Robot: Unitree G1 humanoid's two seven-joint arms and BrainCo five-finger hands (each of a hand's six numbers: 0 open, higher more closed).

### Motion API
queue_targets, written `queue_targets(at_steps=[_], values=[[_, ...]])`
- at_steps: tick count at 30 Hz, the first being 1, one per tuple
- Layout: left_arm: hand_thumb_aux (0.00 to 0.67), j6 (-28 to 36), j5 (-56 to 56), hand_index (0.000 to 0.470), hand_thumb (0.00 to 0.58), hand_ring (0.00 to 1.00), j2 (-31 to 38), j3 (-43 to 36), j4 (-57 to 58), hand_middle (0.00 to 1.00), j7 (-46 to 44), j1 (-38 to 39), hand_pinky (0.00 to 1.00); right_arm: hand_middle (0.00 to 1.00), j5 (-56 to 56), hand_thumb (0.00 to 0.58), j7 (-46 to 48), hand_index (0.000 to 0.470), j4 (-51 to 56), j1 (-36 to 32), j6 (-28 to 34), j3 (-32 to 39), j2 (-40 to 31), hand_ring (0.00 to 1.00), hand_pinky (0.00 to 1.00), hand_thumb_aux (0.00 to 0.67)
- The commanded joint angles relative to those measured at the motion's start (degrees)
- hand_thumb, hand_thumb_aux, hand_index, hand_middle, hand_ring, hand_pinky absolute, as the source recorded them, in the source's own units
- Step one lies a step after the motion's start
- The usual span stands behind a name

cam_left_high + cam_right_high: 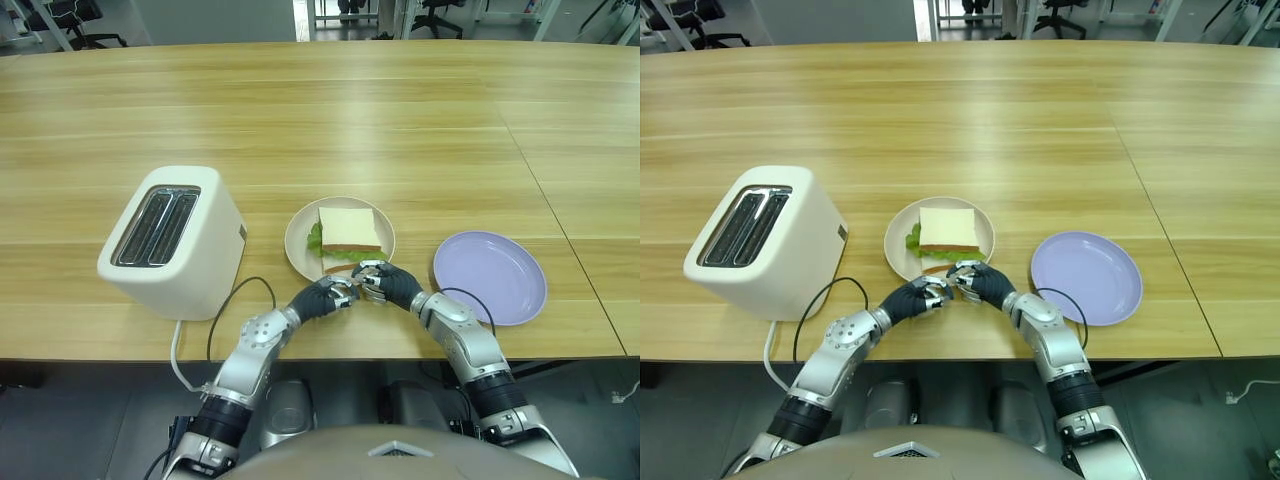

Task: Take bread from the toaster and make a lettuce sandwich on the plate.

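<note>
Desk (400, 120): a wide wooden top that carries everything; both robot hands sit over its near edge, at the middle.
Toaster (175, 240): cream-coloured, upright, with two long slots facing up. It stands well to the left of the left robot hand and a little farther out on the desk.
Purple plate (489, 277): lies flat just to the right of the right robot hand, close to that arm's wrist. It is apart from the cream plate.
Cream plate (300, 245): round, directly beyond the fingertips of both robot hands. Its near rim lies under or just beside them.
Sandwich (350, 230): lies on the cream plate, with a square white slice on top and a second slice beneath. Its near edge is right at the fingertips of the right robot hand.
Lettuce (314, 238): green leaf between the two slices, showing along the left and near sides of the sandwich, just beyond the left robot hand.
Cord (225, 310): a dark loop belonging to the left robot arm, left of the left robot hand.
Left robot hand (325, 297): fingers curled inward and pointing right, nearly meeting the other hand.
Right robot hand (390, 284): fingers curled inward and pointing left, at the near edge of the sandwich. I cannot tell whether they press on it.
</note>
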Motion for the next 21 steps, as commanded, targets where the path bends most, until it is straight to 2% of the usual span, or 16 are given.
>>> queue_targets(at_steps=[1, 21], values=[[0.670, -1.21, 2.05, 0.460, 0.580, 1.00, -0.45, 0.77, 6.31, 1.00, 2.01, -3.18, 1.00, 1.00, -2.63, 0.580, -3.61, 0.460, 8.57, -3.85, -3.95, -2.15, 0.97, 1.00, 1.00, 0.670], [0.670, -14.84, 7.95, 0.460, 0.580, 1.00, -5.33, 2.82, 39.04, 1.00, 8.29, -24.91, 1.00, 1.00, -6.19, 0.580, -8.54, 0.460, 39.12, -21.20, -20.04, -8.97, 5.50, 1.00, 1.00, 0.670]])
